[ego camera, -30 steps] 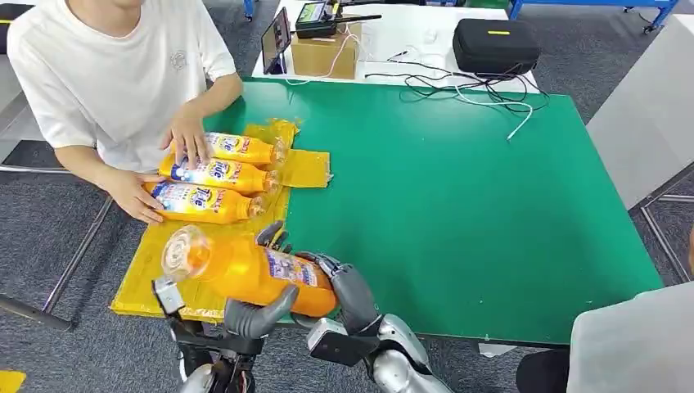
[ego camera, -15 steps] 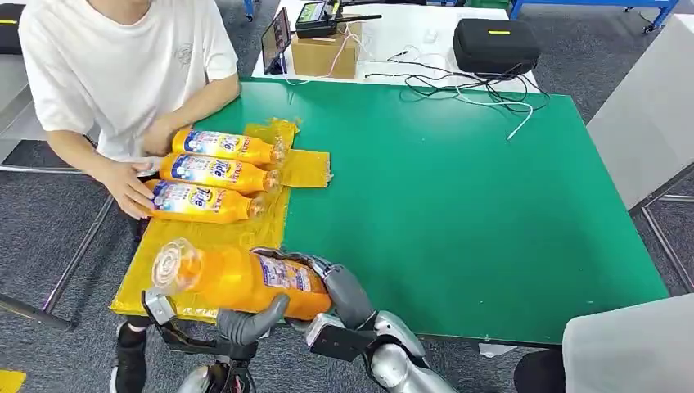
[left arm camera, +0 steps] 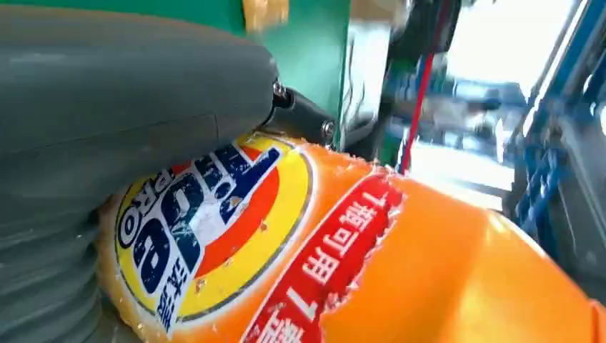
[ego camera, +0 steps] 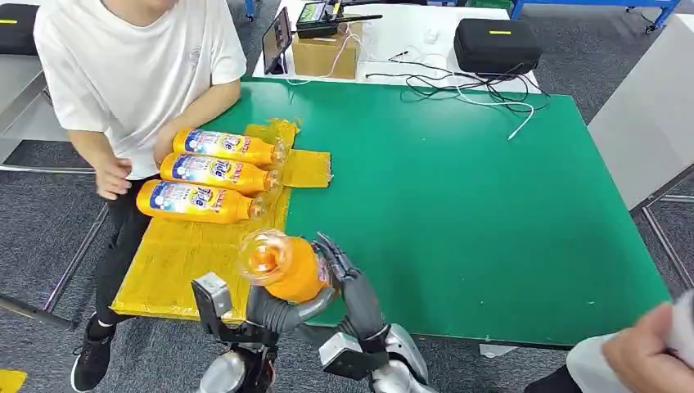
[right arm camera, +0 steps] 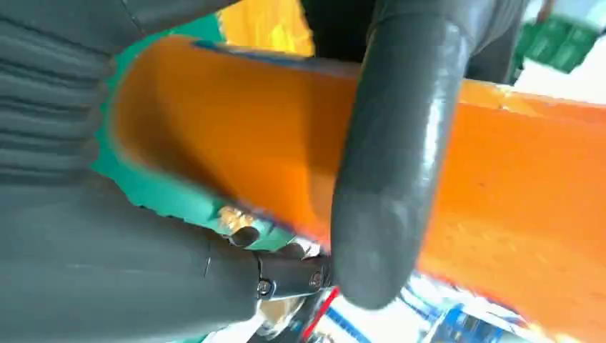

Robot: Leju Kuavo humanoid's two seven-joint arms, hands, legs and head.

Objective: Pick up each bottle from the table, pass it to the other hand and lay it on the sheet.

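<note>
At about 6 o'clock on the green table [ego camera: 458, 205], right over the near edge, the left robot hand is wrapped around one orange bottle [ego camera: 282, 266]. It's tipped so one rounded end points up at the head camera, so you mostly see that end plus a bit of the orange body. The left hand [ego camera: 278, 309] cups it from underneath with the thumb curled round, and the right hand [ego camera: 348, 282] is open on its 3 o'clock side, fingers beside the body. The left wrist cam is basically all label, blue letters on a yellow disc, pressed against the grey thumb. In the right wrist cam a dark finger crosses the orange plastic.

Over at 10 o'clock, three more bottles [ego camera: 214, 172] lie side by side on the yellow sheet [ego camera: 184, 262], caps pointing toward 3 o'clock. The held one hangs just above the sheet's near right corner.

A person in a white t-shirt [ego camera: 135, 70] stands at the table's 10 o'clock corner, hands off the bottles. Some boxes, cables and a black case [ego camera: 495, 45] sit at 12 o'clock.
</note>
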